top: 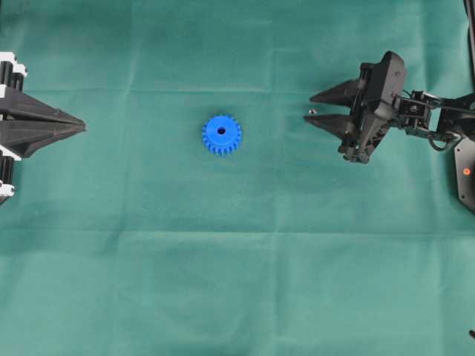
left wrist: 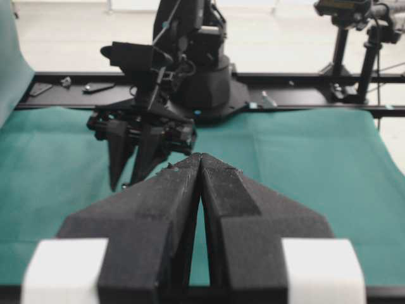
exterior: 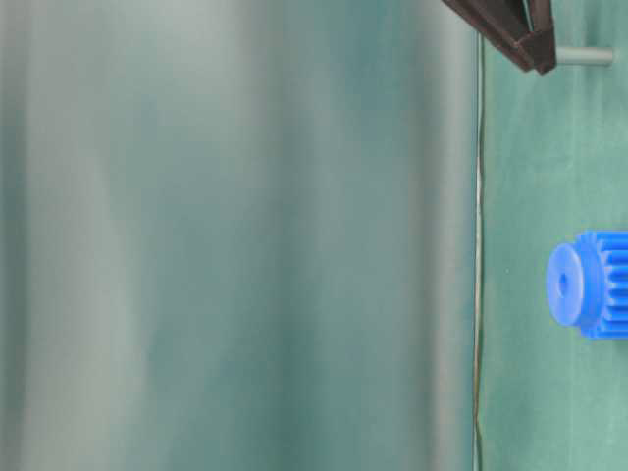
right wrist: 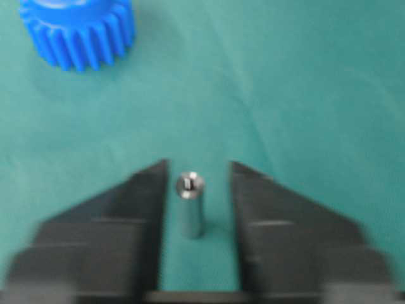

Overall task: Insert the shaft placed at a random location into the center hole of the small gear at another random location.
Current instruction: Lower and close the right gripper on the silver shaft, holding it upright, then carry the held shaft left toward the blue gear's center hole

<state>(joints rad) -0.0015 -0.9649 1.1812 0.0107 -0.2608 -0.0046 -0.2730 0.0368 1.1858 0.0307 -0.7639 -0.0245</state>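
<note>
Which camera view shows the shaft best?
The right wrist view: the shaft stands upright between the right gripper's jaws, gaps either side. Overhead it is a tiny speck. The table-level view shows it beside a fingertip. The left wrist view shows only its tip, as a small glint.

**Lighting / image quality**

Overhead view: even, diffuse light, sharp, only faint shadows under the small gear (top: 221, 134). Table-level view: left two-thirds is a soft out-of-focus blur, gear in focus at right edge. Right wrist view: motion-smeared, black jaws soft-edged, shaft (right wrist: 190, 204) end glints. Left wrist view: bright washed-out background, near jaws slightly soft.
</note>
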